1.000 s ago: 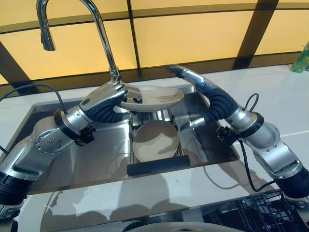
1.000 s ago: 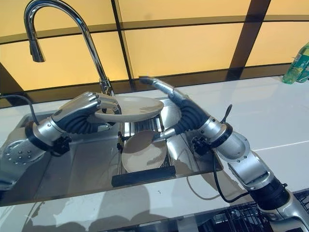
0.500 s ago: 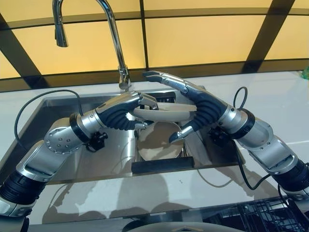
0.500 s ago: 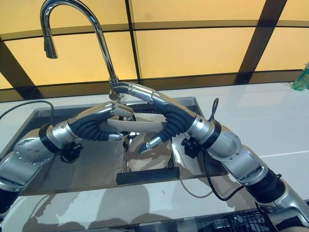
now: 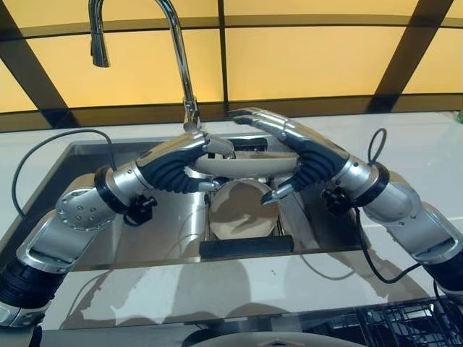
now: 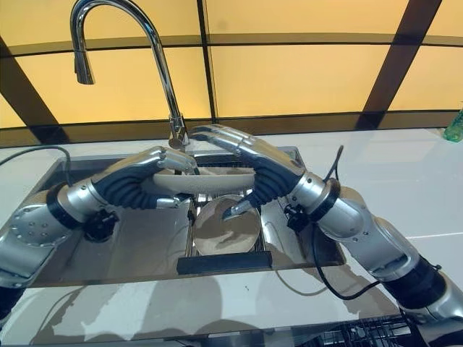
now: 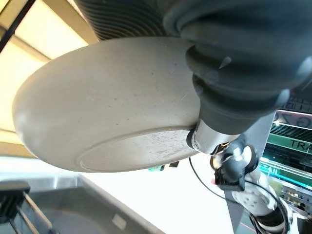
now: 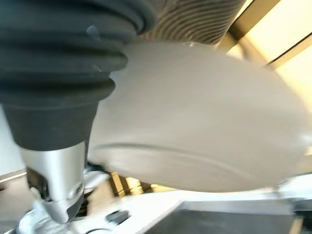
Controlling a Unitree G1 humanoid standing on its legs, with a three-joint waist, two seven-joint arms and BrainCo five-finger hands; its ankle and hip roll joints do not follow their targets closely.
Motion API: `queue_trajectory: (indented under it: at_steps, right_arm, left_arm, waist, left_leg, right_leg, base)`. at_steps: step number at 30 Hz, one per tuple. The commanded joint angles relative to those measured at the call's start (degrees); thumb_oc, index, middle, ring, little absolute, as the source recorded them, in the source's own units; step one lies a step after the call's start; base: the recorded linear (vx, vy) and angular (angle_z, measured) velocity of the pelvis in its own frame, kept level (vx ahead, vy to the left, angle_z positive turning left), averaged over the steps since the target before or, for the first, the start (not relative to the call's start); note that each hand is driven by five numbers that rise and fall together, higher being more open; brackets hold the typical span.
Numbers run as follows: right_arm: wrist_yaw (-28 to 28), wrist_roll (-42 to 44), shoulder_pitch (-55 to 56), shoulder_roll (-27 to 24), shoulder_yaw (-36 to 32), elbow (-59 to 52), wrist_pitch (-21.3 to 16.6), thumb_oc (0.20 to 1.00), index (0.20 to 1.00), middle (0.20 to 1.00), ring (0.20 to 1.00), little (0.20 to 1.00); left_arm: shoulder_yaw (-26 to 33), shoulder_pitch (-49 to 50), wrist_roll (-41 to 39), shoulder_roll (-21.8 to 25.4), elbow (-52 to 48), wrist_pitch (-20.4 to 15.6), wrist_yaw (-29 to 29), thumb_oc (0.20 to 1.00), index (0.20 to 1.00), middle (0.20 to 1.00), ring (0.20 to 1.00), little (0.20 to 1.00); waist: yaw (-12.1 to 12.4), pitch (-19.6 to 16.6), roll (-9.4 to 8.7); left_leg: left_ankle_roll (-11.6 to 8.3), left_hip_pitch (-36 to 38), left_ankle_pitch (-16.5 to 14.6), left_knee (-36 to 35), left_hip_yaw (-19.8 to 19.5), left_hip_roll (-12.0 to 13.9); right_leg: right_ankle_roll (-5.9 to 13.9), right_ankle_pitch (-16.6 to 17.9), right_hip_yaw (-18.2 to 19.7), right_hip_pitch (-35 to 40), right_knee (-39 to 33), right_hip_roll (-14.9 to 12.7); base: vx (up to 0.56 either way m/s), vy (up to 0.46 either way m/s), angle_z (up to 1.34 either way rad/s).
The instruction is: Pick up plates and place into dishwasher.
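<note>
Over a stainless steel sink (image 5: 108, 238) set into a pale countertop (image 5: 427, 144), the robot's left hand (image 5: 177, 163) reaches in from the left, its fingers curled over the near rim of a beige plate (image 5: 246, 165) and its thumb beneath, pinching the plate's left edge. The plate is held level in the air above the basin, just in front of the base of a tall chrome faucet (image 5: 177, 58) whose arched spout rises against amber wall panels (image 5: 304, 58) divided by dark strips. Below the raised plate, a second beige plate (image 5: 242, 210) leans upright in a wire rack (image 5: 278, 217) inside the sink, with a dark bar (image 5: 246, 246) lying along the basin's front edge just before it. From the right, the right hand (image 5: 304, 155) closes on the same raised plate, fingers arched over its top and far rim and thumb angled down beneath its right edge, while the plate is still gripped only by the left hand. The left wrist view shows the plate's speckled underside (image 7: 112, 117) close against the hand's ribbed cover. At the lower right corner, the black wire of a dishwasher rack (image 5: 405, 325) is visible below the counter's edge.
</note>
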Motion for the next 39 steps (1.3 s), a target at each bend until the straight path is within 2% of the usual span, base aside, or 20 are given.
queue_trajectory:
  at_steps: [1,2,6,13,25,27,29,30,31,35,36,39]
  right_arm:
    - [-3.5,0.9,2.0,-1.7,-3.6,-3.4,0.7,0.338,0.338,0.338,0.338,0.338]
    - [-3.8,0.6,2.3,-1.4,-3.9,-3.3,1.0,0.200,0.200,0.200,0.200,0.200]
    - [-5.2,0.6,4.2,-1.1,-5.5,-3.0,1.8,0.200,0.200,0.200,0.200,0.200]
    - [-4.3,1.7,6.7,-0.4,-7.6,-2.7,0.7,0.200,0.200,0.200,0.200,0.200]
    - [-3.7,7.3,4.6,2.7,-4.9,-1.9,-1.7,0.200,0.200,0.200,0.200,0.200]
    - [-4.1,7.6,4.5,3.4,-4.6,-1.5,-2.1,0.200,0.200,0.200,0.200,0.200]
    - [-5.7,7.3,4.5,4.9,-4.6,-0.6,-2.7,0.200,0.200,0.200,0.200,0.200]
    - [-6.1,7.2,4.6,5.4,-4.7,-0.4,-3.0,0.200,0.200,0.200,0.200,0.200]
    - [-6.4,6.9,4.9,6.2,-5.1,-0.1,-3.4,0.200,0.200,0.200,0.200,0.200]
    - [-7.3,4.9,6.6,8.0,-7.4,1.7,-4.2,0.200,0.200,0.200,0.200,0.200]
    - [-7.7,4.3,7.3,8.0,-8.3,2.4,-4.1,0.200,0.200,0.200,0.200,0.200]
    - [-8.5,1.6,9.4,9.4,-11.3,3.3,-3.7,0.200,0.200,0.200,0.200,0.200]
  left_arm:
    - [5.1,2.7,-3.0,2.7,-1.6,-3.2,3.0,0.200,0.200,0.200,0.200,0.200]
    - [5.3,2.8,-2.9,2.5,-1.5,-3.5,2.9,0.200,0.200,0.200,0.200,0.200]
    - [6.6,3.7,-3.2,2.4,-2.0,-3.9,3.2,0.200,0.200,0.200,0.200,0.200]
    - [7.9,4.4,-4.0,1.3,-2.4,-4.1,2.5,0.200,0.200,0.200,0.200,0.200]
    - [5.7,2.9,-4.0,-0.8,-1.7,-3.2,3.3,0.200,0.200,0.200,0.200,0.200]
    - [5.4,2.9,-3.7,-1.3,-1.5,-2.7,4.2,0.200,0.200,0.200,0.200,0.200]
    - [5.3,3.4,-5.3,-3.0,-0.7,0.4,5.5,0.200,0.200,0.200,0.200,0.200]
    - [5.4,3.6,-6.4,-3.6,-0.2,1.6,5.5,0.391,0.391,0.391,0.391,0.391]
    - [5.5,4.1,-7.3,-4.6,0.4,3.2,5.4,1.000,1.000,1.000,1.000,1.000]
    - [7.2,6.5,-6.0,-7.5,3.5,3.3,11.4,1.000,1.000,1.000,1.000,1.000]
    - [8.7,7.0,-8.6,-8.3,4.5,3.7,14.1,1.000,1.000,1.000,1.000,1.000]
    - [13.6,9.2,-8.4,-11.6,6.2,2.9,19.3,1.000,1.000,1.000,1.000,1.000]
  waist:
    - [-0.4,-3.7,-0.81]
    - [-0.4,-3.7,-0.81]
    - [-0.6,-3.8,-0.73]
    - [-1.0,-3.9,-0.84]
    - [-0.7,-3.9,-0.96]
    - [-0.7,-3.9,-0.95]
    - [-0.6,-3.9,-1.01]
    - [-0.6,-3.9,-1.00]
    - [-0.6,-3.9,-0.99]
    - [-1.0,-4.0,-1.01]
    - [-1.1,-4.1,-1.02]
    - [-1.3,-4.3,-0.96]
  left_leg:
    - [2.14,-0.5,-0.9,1.3,3.6,-1.7]
    - [2.18,-0.4,-0.9,1.3,3.6,-1.8]
    - [2.19,-0.3,-1.0,1.2,3.7,-1.7]
    - [2.11,-0.4,-1.1,1.3,3.9,-1.5]
    - [1.79,-0.5,-0.8,1.0,3.8,-1.3]
    - [1.78,-0.5,-0.7,0.9,3.9,-1.2]
    - [1.81,-0.4,-0.6,0.7,4.1,-1.2]
    - [1.83,-0.4,-0.6,0.6,4.2,-1.2]
    - [1.84,-0.5,-0.6,0.6,4.3,-1.2]
    - [2.02,-0.2,-0.2,0.0,4.5,-1.2]
    - [2.04,-0.2,-0.1,-0.2,4.6,-1.1]
    - [2.01,-0.5,0.0,-0.3,4.7,-1.0]
  right_leg:
    - [0.32,-2.3,1.6,-4.5,8.7,1.2]
    - [0.31,-2.3,1.6,-4.6,8.8,1.2]
    - [0.37,-2.3,1.8,-4.6,8.8,1.2]
    - [0.32,-2.4,2.2,-4.6,8.5,1.3]
    - [0.11,-2.3,2.1,-4.3,8.0,1.6]
    - [0.09,-2.2,2.0,-4.3,7.9,1.6]
    - [0.04,-2.2,1.9,-4.2,7.7,1.7]
    - [0.03,-2.2,2.0,-4.2,7.6,1.7]
    - [0.00,-2.1,2.0,-4.3,7.6,1.8]
    - [-0.11,-1.9,2.6,-4.3,7.3,2.1]
    - [-0.20,-1.9,2.9,-4.2,7.2,2.2]
    - [-0.34,-1.8,3.6,-4.5,7.0,2.3]
  base:
    - [0.00,0.000,0.00]
    - [0.00,0.000,0.00]
    - [0.00,0.000,0.00]
    - [0.00,0.000,0.00]
    - [0.00,0.000,0.00]
    - [0.00,0.000,0.00]
    - [-0.02,0.000,0.01]
    - [-0.03,-0.003,0.01]
    - [-0.04,-0.003,0.02]
    - [-0.01,-0.001,0.00]
    - [0.00,0.000,0.00]
    - [0.00,0.000,0.00]
